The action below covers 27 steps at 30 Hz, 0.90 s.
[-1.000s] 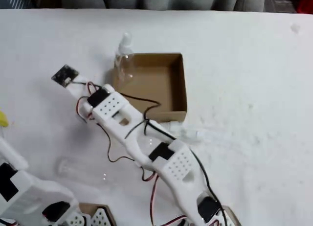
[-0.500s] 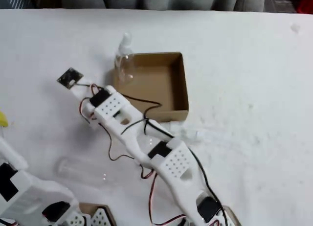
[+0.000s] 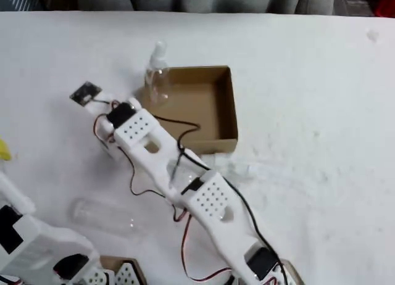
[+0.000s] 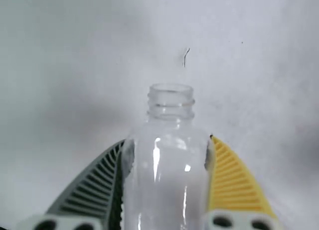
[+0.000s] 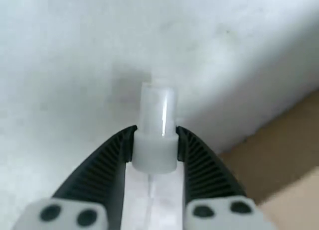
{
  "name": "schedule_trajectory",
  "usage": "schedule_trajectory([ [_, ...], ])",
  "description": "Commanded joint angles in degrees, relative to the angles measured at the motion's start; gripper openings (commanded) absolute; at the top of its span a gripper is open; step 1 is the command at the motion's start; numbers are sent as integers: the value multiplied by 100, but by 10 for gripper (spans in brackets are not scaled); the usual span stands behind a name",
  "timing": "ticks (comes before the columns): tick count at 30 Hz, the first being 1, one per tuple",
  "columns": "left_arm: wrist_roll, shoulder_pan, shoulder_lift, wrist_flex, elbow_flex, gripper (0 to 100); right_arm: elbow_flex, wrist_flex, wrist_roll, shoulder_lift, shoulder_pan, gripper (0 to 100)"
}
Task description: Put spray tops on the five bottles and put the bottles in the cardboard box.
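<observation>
Left gripper (image 4: 167, 140) closed on the sides of an uncapped clear bottle (image 4: 169, 180), above the white table (image 4: 75, 51). Right gripper (image 5: 155, 133) pinched on a spray top (image 5: 157, 108), near the cardboard box (image 3: 197, 106). A capped bottle (image 3: 157, 75) stands at the box's far-left corner.

I'm seeing soft, even light washing over the white table (image 3: 321, 81) in the high view, the right arm (image 3: 210, 202) throwing only a faint shadow left of centre. Small glints are showing on the bottle (image 4: 167, 190) and the spray top (image 5: 155, 135).
</observation>
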Motion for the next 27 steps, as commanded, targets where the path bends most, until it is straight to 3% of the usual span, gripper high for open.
schedule_trajectory([
  [1, 352, 347, -180, 484, -695, 20, -1486, 1103, -44, -136, 22, 17],
  [6, 835, 936, -180, 1310, -1670, 20, -1582, 1191, -35, -673, 409, 16],
  [14, 1275, 1393, -884, 1679, -2101, 20, 932, 1174, 9, -3363, 1068, 16],
  [22, 1319, 2009, -3011, 1538, -70, 20, 3358, 1147, 18, -6132, 1191, 16],
  [27, 1310, 2343, -4233, 1240, 1178, 20, 4598, 1147, 440, -7688, 1402, 16],
])
